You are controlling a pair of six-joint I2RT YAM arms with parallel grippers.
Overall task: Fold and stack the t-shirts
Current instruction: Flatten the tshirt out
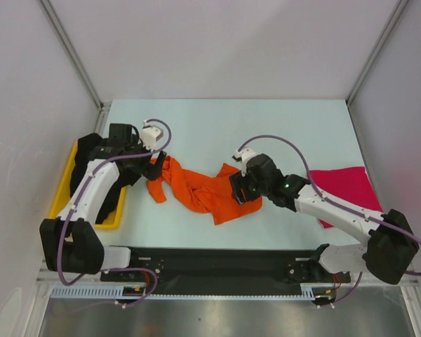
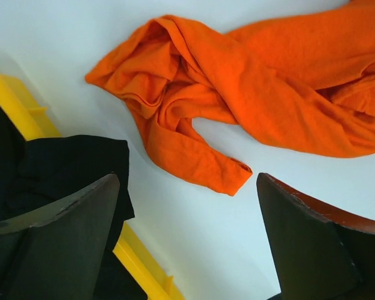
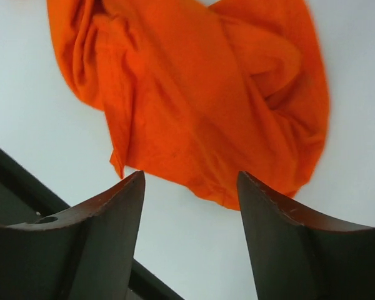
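The pale blue-white tabletop (image 1: 217, 119) carries three loose things. A crumpled orange t-shirt (image 1: 196, 189) sprawls at its centre, twisted into ridges, one sleeve end flat on the surface. A magenta-pink t-shirt (image 1: 344, 186) lies flat at 3 o'clock, well apart from it. A yellow plastic tray (image 1: 62, 189) sits at 9 o'clock. A black mounting plate (image 1: 224, 263) spans the 6 o'clock edge.

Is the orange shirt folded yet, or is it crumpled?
Crumpled, not folded. The orange shirt lies twisted in a rumpled heap on the table, its cloth bunched and creased in both wrist views.
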